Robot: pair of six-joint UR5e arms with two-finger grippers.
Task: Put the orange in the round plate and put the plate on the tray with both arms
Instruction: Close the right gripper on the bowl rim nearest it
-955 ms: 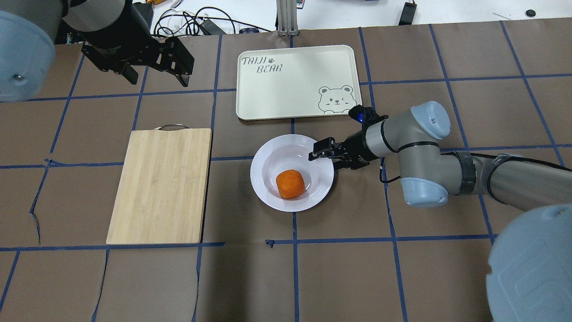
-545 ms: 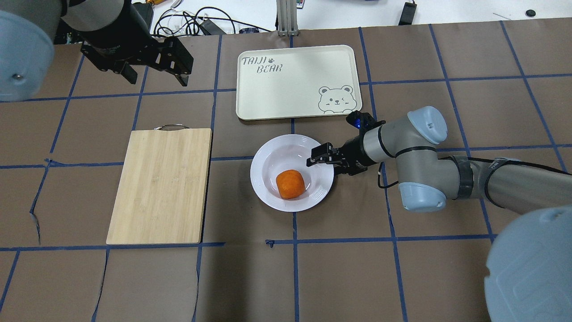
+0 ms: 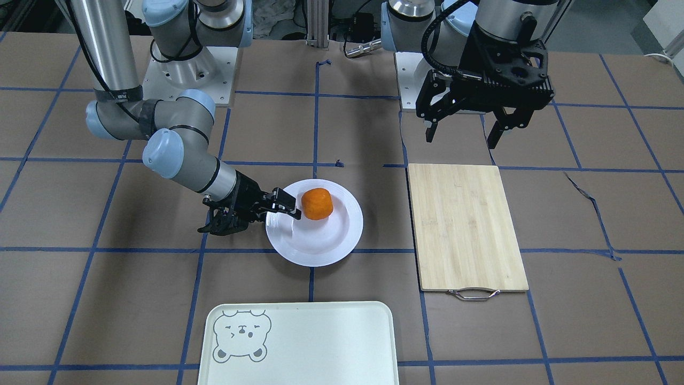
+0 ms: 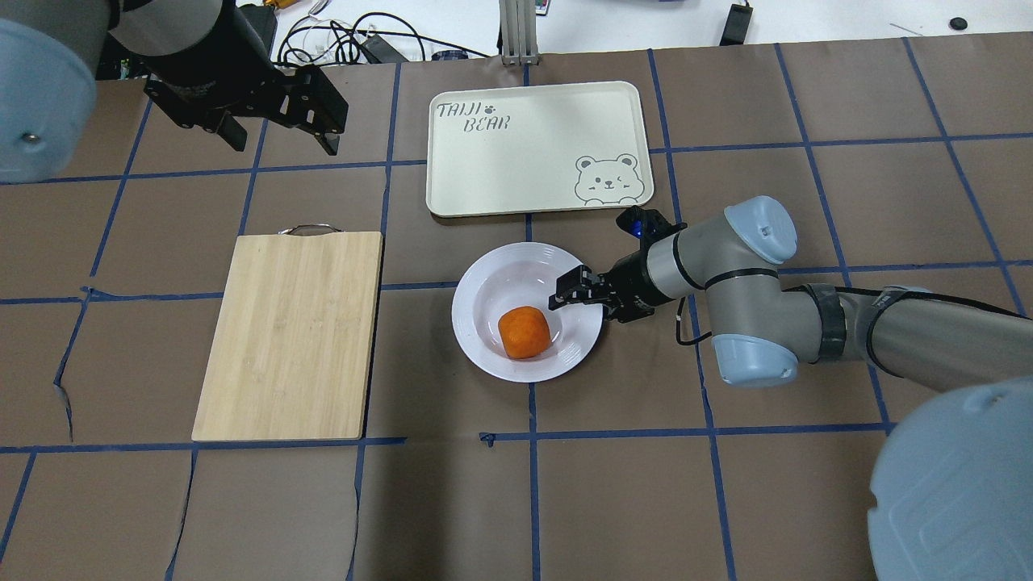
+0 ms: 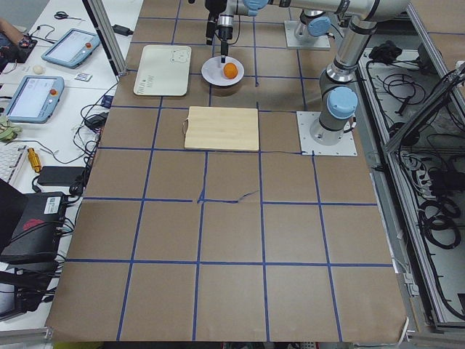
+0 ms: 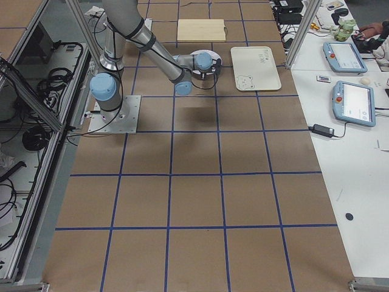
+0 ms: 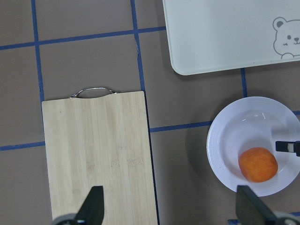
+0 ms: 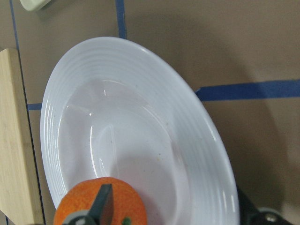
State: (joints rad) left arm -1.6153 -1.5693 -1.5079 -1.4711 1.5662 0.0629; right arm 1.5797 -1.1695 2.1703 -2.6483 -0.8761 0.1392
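Note:
The orange (image 4: 524, 332) lies in the sunken centre of the white round plate (image 4: 516, 270), which rests on the table just in front of the cream tray (image 4: 524, 161). My right gripper (image 4: 583, 300) is open at the plate's right rim. One finger reaches over the rim toward the orange (image 8: 77, 208), the other stays outside the rim. I cannot tell if it touches the plate (image 8: 140, 93). My left gripper (image 4: 282, 121) hangs open and empty high over the back left, above the far end of the cutting board. The front view shows the orange (image 3: 317, 203), plate (image 3: 320, 243) and tray (image 3: 310, 342).
A bamboo cutting board (image 4: 290, 335) with a metal handle lies left of the plate. Cables and a metal post sit beyond the table's back edge. The brown mat carries blue tape lines. The tray (image 7: 225, 33) holds nothing.
My right gripper has slid along the plate's right rim toward the robot and a little further in toward the orange. The left gripper, plate and orange stay put.

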